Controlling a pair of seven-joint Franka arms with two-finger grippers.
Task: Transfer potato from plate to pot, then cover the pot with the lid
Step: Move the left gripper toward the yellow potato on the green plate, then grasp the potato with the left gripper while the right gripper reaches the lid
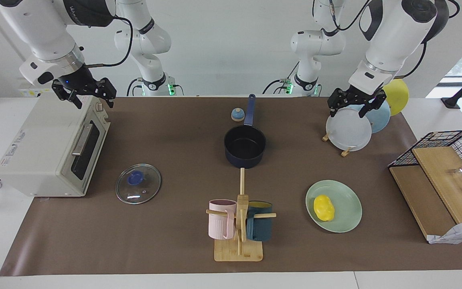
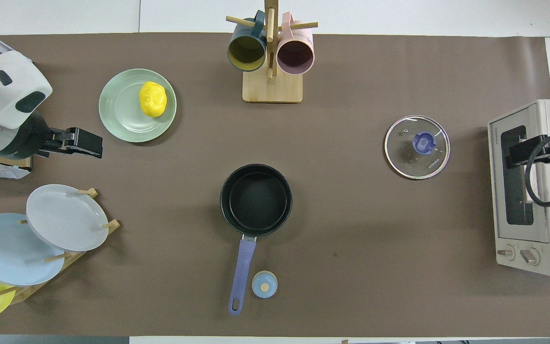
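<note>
The yellow potato (image 1: 323,207) (image 2: 153,99) lies on the mint-green plate (image 1: 347,204) (image 2: 122,114) toward the left arm's end of the table. The navy pot (image 1: 245,146) (image 2: 256,199) stands empty at the middle, its blue handle pointing toward the robots. The glass lid (image 1: 138,184) (image 2: 417,146) lies flat on the mat toward the right arm's end, blue knob up. My left gripper (image 1: 351,110) (image 2: 89,143) hangs open and empty over the mat between the plate rack and the mint-green plate. My right gripper (image 1: 92,98) (image 2: 518,153) hangs open and empty over the toaster oven.
A toaster oven (image 1: 50,148) (image 2: 528,186) stands at the right arm's end. A mug tree (image 1: 239,224) (image 2: 270,52) with two mugs stands farther from the robots than the pot. A plate rack (image 1: 349,130) (image 2: 60,217), a small bell (image 1: 237,115) (image 2: 264,284) and a wire basket (image 1: 447,160) also stand here.
</note>
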